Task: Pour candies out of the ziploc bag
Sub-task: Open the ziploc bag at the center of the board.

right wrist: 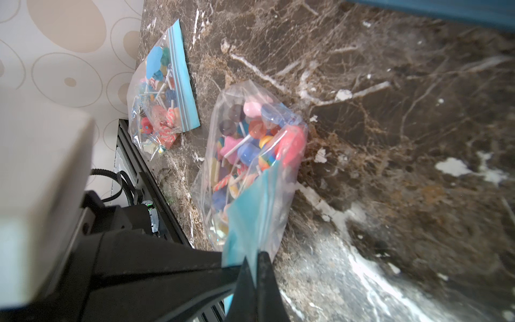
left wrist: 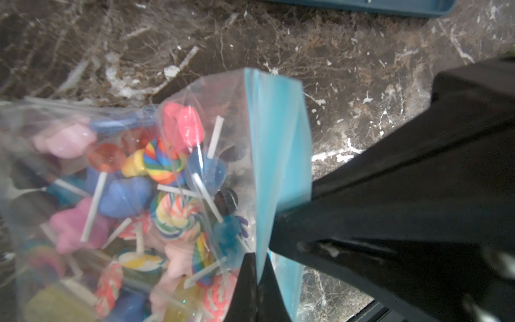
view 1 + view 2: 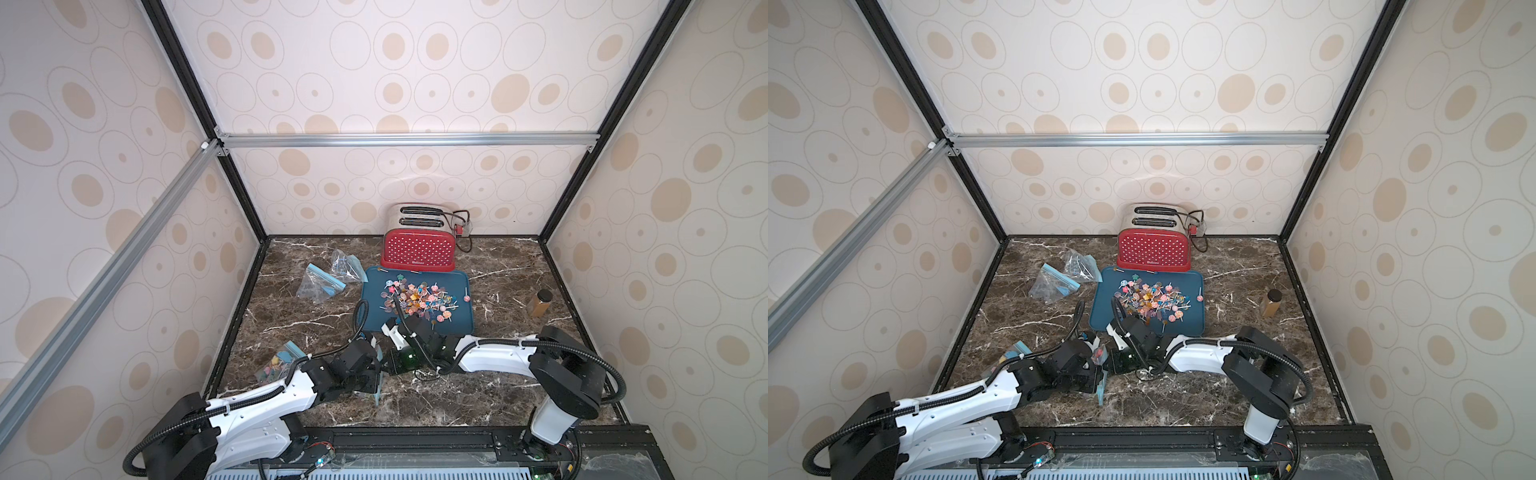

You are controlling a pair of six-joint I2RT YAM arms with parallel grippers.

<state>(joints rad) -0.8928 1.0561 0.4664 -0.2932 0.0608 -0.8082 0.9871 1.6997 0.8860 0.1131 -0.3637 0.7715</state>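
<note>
A clear ziploc bag (image 2: 223, 92) with a blue zip strip (image 2: 278, 139) lies near the table's front middle, between my two arms. It is full of candies (image 2: 167, 161), colourful lollipops on white sticks. My left gripper (image 2: 257, 259) is shut on the blue strip. My right gripper (image 1: 252, 258) is shut on the same strip of the bag (image 1: 250, 133), close beside the left one. In both top views the arms hide most of the bag; only a bit of strip (image 3: 377, 392) (image 3: 1100, 386) shows.
A blue tray (image 3: 461, 320) behind the grippers holds a heap of loose lollipops (image 3: 419, 301). Another full bag (image 3: 276, 365) (image 1: 161, 103) lies front left. Two empty bags (image 3: 318, 284) lie back left. A red toaster (image 3: 417, 247) stands at the back, a brown bottle (image 3: 540, 302) to the right.
</note>
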